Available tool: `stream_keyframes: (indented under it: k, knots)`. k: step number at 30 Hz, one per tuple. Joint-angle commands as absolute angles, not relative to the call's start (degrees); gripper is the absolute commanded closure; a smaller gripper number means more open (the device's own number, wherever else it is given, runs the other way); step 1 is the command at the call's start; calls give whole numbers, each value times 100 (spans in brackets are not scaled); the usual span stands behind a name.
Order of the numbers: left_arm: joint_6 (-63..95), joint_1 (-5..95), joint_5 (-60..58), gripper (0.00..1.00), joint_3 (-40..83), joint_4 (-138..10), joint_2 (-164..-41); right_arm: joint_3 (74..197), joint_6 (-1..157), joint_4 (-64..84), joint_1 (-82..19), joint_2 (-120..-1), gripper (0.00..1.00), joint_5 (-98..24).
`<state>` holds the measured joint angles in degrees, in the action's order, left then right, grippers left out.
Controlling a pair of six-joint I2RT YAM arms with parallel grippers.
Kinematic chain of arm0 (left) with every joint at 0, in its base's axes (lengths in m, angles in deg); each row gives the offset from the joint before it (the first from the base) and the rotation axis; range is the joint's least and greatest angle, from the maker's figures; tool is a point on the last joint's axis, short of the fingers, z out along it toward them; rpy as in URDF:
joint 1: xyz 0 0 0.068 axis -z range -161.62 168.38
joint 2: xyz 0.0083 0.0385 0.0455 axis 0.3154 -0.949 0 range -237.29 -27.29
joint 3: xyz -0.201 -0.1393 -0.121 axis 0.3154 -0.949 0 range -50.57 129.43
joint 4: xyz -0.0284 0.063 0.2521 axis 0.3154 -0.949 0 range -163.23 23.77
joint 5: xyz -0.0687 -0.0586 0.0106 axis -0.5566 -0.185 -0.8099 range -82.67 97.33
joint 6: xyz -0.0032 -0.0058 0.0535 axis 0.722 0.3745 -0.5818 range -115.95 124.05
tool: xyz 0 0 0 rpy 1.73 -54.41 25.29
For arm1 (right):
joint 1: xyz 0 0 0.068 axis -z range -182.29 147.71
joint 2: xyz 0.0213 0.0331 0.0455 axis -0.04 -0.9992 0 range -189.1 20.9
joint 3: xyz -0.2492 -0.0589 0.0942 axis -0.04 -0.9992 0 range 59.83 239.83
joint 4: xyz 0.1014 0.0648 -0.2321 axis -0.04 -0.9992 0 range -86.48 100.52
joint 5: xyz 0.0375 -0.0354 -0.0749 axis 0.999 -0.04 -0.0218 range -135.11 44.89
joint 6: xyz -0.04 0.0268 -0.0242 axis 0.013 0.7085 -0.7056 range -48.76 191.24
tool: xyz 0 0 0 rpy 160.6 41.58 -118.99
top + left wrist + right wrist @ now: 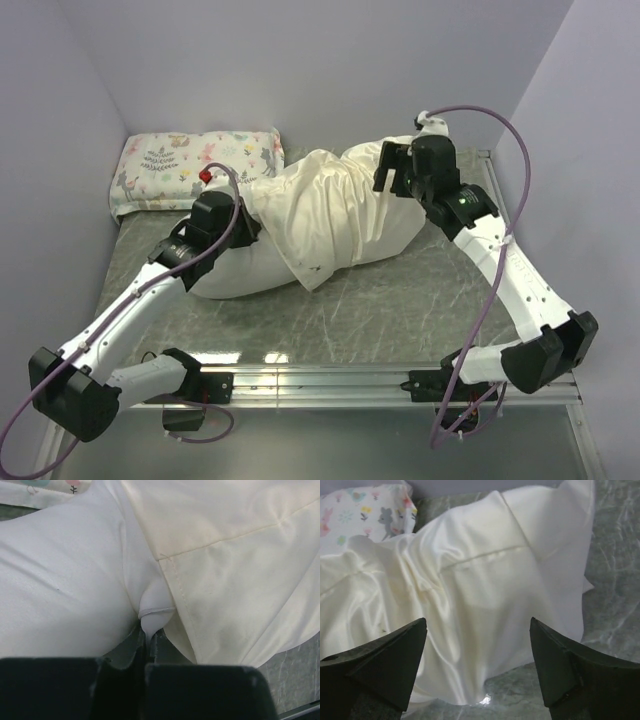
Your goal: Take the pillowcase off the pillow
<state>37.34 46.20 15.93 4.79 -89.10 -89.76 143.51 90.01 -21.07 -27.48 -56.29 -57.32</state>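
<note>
Overhead, the pillowcase (330, 210) is lying bunched between the two pincers. It is covering the part of the pillow (235, 275) toward the right pincer (392, 170), while the bare white end is bulging out under the left pincer (250, 230). The job is looking roughly half done, with the covered part yet to come free. A grey marbled counter (420, 290) is carrying everything, plain lilac walls (330, 60) are closing it in, and a small printed pillow (190, 165) is resting beyond the left pincer.

From the left wrist, the left pincer (148, 640) is nipping shut on a tuck of white pillow, with the pillowcase's stitched edge lying just to its right.

From the right wrist, the right pincer (477, 623) is standing wide open and gripping nothing, with the pillowcase spreading just beyond it.
</note>
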Motion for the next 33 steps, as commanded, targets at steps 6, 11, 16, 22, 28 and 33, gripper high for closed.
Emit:
stream_keyframes:
  k: [6,11,16,22,28,33]
  knots:
    - [3305,4510,2052,100,656,-10270,-8793,14455,8926,-2042,-2761,-6347,12,-5988]
    - [3427,4458,2525,100,673,-10385,-8521,15027,9057,-2533,-2542,-6858,71,-6680]
    - [3560,3756,2905,100,849,-10446,-8030,14975,9330,-2569,-1410,-6463,100,-6349]
    - [3218,1299,2010,100,1718,-10429,-7966,14764,9786,-2683,-415,-6085,100,-5988]
    - [3260,626,1236,100,2063,-10289,-8441,14456,9946,-2473,61,-5882,100,-5348]
    - [3252,634,532,100,1676,-10016,-8731,14229,9814,-2254,-455,-5988,100,-5126]
